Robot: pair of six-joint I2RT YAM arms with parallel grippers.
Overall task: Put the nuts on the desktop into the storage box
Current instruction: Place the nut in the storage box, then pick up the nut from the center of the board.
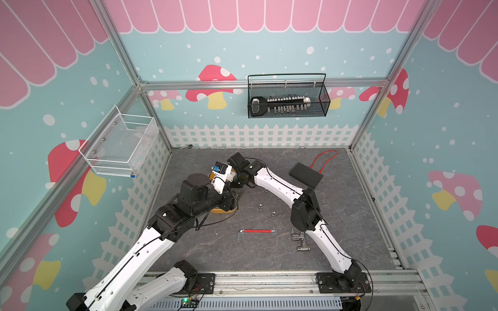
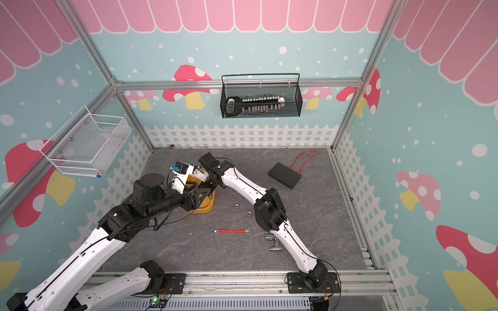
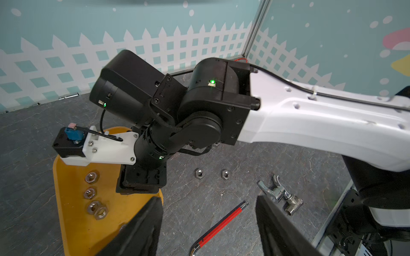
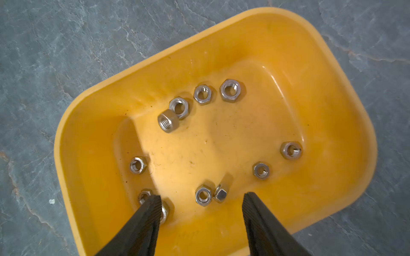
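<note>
In both top views your left arm (image 1: 151,242) and right arm (image 1: 277,185) meet over the box (image 1: 222,210), which sits on the desktop (image 1: 242,255) left of centre. They hide most of it, so you get only yellow slivers and cannot read either set of jaws from here. At least two nuts (image 1: 260,206) lie loose on the desktop just right of the box, between the arms. Nearer the base lie a hex key (image 1: 258,231) and a fitting (image 1: 299,239), the fitting partly under the right arm. A black box (image 2: 284,175) with a red cable (image 2: 304,159) sits well apart at the far right, and a black basket (image 2: 260,98) and a white basket (image 2: 86,145) hang on the walls. In the left wrist view the left gripper (image 3: 208,199) has its jaws apart with nothing between them, above bare desktop beside the box rim. The right arm's wrist blocks the far half of the box, and five nuts show inside it. Two loose nuts, the hex key and the fitting lie beyond. In the right wrist view the right gripper (image 4: 202,198) hangs over the box with its jaws apart and empty. Eleven nuts lie inside, two of them partly behind one finger (image 4: 153,210).
</note>
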